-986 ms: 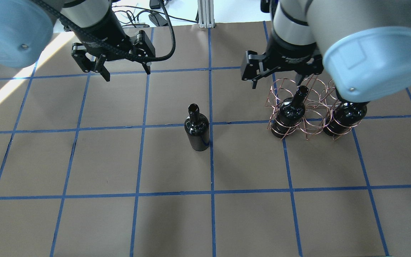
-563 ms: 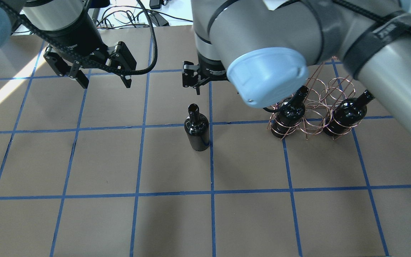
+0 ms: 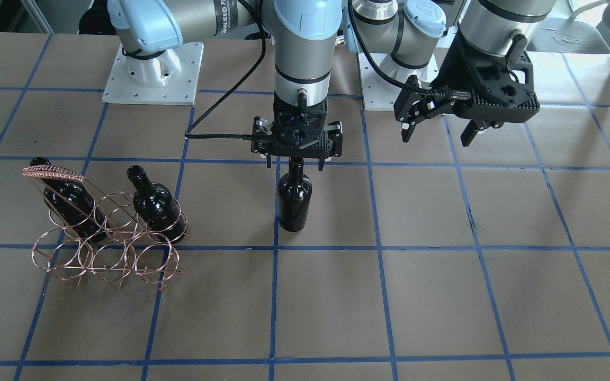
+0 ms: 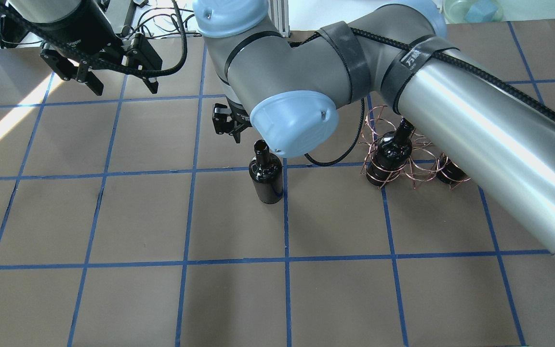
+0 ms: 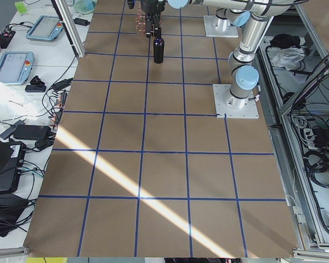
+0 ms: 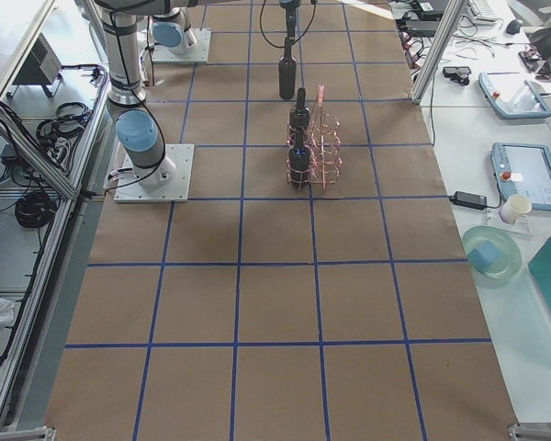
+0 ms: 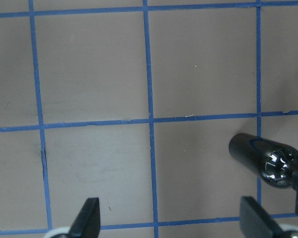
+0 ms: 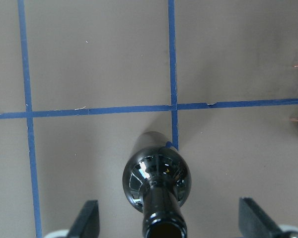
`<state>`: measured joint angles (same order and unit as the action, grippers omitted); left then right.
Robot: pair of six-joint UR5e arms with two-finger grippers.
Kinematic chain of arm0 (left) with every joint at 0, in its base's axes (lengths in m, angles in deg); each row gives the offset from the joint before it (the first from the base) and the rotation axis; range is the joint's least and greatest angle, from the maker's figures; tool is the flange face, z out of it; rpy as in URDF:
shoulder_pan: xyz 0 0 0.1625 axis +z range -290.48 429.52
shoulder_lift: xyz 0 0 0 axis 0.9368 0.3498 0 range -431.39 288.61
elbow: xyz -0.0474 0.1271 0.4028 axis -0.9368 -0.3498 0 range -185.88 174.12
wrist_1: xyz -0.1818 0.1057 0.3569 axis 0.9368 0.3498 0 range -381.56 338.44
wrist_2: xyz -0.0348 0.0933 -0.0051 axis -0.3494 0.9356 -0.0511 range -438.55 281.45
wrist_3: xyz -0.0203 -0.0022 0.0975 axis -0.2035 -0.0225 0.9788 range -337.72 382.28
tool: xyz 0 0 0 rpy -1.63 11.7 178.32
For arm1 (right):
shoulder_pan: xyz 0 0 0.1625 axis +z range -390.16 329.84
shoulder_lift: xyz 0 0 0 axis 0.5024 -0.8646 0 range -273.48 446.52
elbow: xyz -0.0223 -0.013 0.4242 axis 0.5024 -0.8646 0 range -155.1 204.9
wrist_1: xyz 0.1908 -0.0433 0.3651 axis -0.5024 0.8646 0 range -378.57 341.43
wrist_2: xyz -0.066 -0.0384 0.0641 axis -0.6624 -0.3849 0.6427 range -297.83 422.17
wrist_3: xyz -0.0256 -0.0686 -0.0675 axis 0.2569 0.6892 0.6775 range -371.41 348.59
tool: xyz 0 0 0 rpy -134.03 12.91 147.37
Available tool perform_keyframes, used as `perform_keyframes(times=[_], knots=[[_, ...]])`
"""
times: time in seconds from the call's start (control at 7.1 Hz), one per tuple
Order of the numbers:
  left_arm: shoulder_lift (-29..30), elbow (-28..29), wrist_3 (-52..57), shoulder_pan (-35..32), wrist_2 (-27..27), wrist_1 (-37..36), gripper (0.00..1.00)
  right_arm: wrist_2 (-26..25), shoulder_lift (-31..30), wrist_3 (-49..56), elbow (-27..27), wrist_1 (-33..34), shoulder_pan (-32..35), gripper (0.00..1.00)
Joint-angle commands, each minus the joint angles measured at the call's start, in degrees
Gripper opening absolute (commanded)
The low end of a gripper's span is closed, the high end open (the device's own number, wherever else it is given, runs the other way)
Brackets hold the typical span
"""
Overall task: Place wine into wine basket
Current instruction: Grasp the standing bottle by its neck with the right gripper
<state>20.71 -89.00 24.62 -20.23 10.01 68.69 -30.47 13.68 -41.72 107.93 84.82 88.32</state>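
The wine bottle (image 3: 294, 198) stands upright alone mid-table on a blue tape crossing; it also shows in the overhead view (image 4: 266, 176) and the right wrist view (image 8: 156, 183). My right gripper (image 3: 294, 165) is open, with its fingertips either side of the bottle's mouth and not touching it. The copper wire wine basket (image 3: 93, 248) stands on my right with its slanted handle (image 3: 53, 172). It holds two identical bottles (image 3: 72, 203) (image 3: 157, 203). My left gripper (image 3: 436, 140) is open and empty, hovering far back on my left (image 4: 126, 90).
Brown paper with a blue tape grid covers the table. In the overhead view my right arm's elbow (image 4: 292, 120) hides most of its gripper and part of the basket (image 4: 419, 166). Both arm bases (image 3: 151, 74) stand at the table's back edge.
My right arm has swung left from above the basket to over the lone bottle, gripper still open. My left gripper has moved back and further left.
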Motion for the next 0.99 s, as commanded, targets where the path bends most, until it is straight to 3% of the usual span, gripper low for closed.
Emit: perform_keyframes(times=[0.0, 0.28, 0.56, 0.85], knots=[[0.4, -1.2, 0.8, -0.6, -0.1, -2.6, 1.00, 0.4, 0.5, 0.2, 3.3, 0.2, 0.1, 0.98], [-0.2, -1.6, 0.7, -0.9, -0.1, -2.6, 1.00, 0.3, 0.6, 0.9, 4.1, 1.1, 0.1, 0.81], [-0.4, -1.6, 0.7, -0.9, 0.2, -2.6, 1.00, 0.6, 0.7, 1.7, 4.2, 3.9, 0.1, 0.49], [-0.6, -1.6, 0.6, -0.8, 0.2, -2.6, 1.00, 3.0, 0.8, 1.7, 4.4, 3.4, 0.1, 0.33]])
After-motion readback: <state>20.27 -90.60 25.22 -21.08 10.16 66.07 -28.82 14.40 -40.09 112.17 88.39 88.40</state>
